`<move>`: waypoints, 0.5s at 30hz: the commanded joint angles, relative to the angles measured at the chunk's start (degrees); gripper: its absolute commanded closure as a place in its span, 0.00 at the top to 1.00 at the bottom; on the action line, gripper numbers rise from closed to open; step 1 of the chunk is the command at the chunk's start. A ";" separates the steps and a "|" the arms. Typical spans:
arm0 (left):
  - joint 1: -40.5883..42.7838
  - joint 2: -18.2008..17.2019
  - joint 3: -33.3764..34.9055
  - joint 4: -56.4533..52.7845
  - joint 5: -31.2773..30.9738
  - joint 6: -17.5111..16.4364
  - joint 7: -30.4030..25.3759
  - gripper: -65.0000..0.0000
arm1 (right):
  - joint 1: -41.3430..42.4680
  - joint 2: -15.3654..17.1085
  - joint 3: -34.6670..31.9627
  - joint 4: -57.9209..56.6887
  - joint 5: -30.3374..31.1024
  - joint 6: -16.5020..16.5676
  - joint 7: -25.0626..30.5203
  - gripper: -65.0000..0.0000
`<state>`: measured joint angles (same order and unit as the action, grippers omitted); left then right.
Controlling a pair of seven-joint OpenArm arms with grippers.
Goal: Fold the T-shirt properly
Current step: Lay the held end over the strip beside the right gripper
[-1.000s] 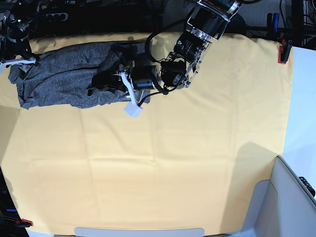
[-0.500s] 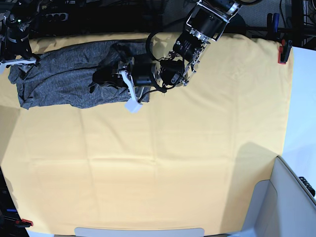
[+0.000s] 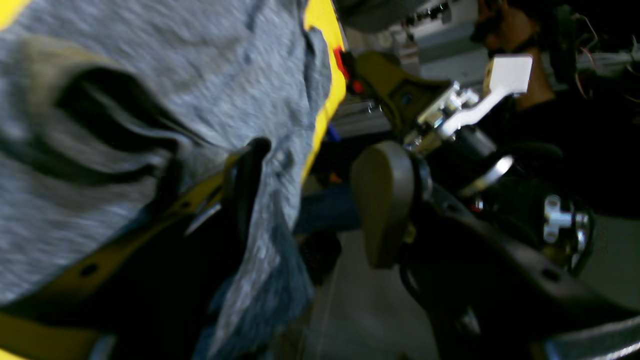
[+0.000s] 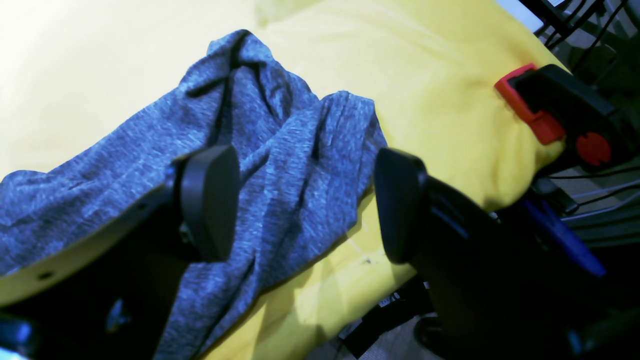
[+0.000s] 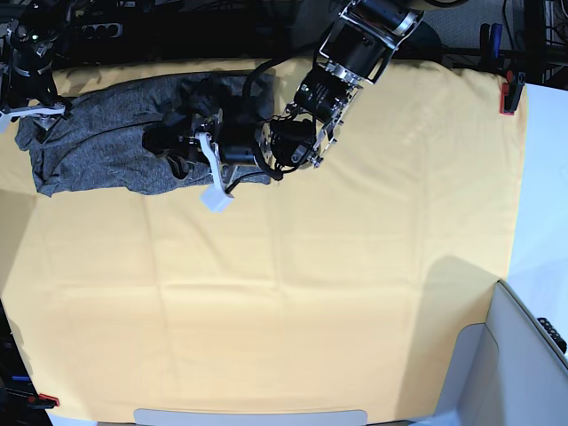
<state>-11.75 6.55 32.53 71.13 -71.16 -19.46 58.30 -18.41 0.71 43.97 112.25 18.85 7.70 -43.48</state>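
The heather-grey T-shirt [image 5: 98, 142] lies bunched at the back left of the yellow table cloth [image 5: 311, 293]. My left gripper [image 5: 167, 142] reaches from the back right and lies over the shirt's right half. In the left wrist view the left gripper [image 3: 315, 195] has its jaws apart, and shirt fabric [image 3: 200, 65] drapes over one finger [image 3: 245, 185]. My right gripper [image 5: 28, 117] is at the shirt's far left end. In the right wrist view the right gripper [image 4: 305, 200] is open, well above the shirt's edge [image 4: 280, 150] and the cloth [image 4: 425, 75].
Red clamps hold the cloth at the back right corner [image 5: 508, 96], the front left corner [image 5: 44, 399] and beside the right gripper [image 4: 530, 110]. A pale grey bin [image 5: 524, 355] stands at the front right. The table's back edge runs just behind the shirt.
My left gripper has slid leftward across the shirt, further over the fabric. The right arm has stayed still.
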 commanded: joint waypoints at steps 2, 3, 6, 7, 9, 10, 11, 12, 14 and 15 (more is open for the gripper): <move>-1.04 1.50 0.04 1.00 -1.68 -0.54 0.38 0.46 | 0.08 0.56 0.21 0.85 0.36 0.16 1.68 0.65; -1.04 1.76 0.04 1.00 -1.68 -0.54 0.99 0.46 | 0.08 0.56 0.21 0.85 0.36 0.16 1.68 0.65; -1.04 2.20 0.04 1.09 -1.68 -0.54 2.84 0.46 | 0.08 0.56 0.21 0.76 0.36 0.16 1.68 0.65; -1.04 2.45 -0.14 1.09 -1.68 -0.54 3.37 0.46 | 0.08 0.56 0.21 0.76 0.36 0.16 1.68 0.65; -1.13 2.45 -0.23 1.79 -1.68 -0.54 3.89 0.46 | 0.17 0.56 0.21 0.76 0.36 0.16 1.68 0.65; -1.13 2.29 -0.23 2.93 -1.68 -0.54 3.81 0.46 | 0.17 0.56 0.21 0.59 0.36 0.16 1.68 0.65; -1.13 2.20 -0.23 4.87 -1.68 -0.54 3.81 0.46 | 0.26 0.56 0.21 0.06 0.36 0.16 1.68 0.65; -1.13 2.11 -0.23 6.80 -1.68 -0.36 3.81 0.45 | 0.35 0.56 0.21 -0.47 0.36 0.16 1.68 0.65; -1.13 -0.08 -0.23 12.51 -1.42 -0.01 3.63 0.40 | 0.52 0.56 0.30 -1.96 0.36 0.16 1.68 0.65; -1.13 -0.88 -0.23 14.71 -1.42 -0.01 3.63 0.38 | 0.52 0.56 0.30 -2.49 0.36 0.16 1.68 0.65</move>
<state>-11.86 5.74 32.53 84.86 -71.26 -19.33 62.83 -18.11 0.60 43.97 108.81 18.83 7.86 -43.29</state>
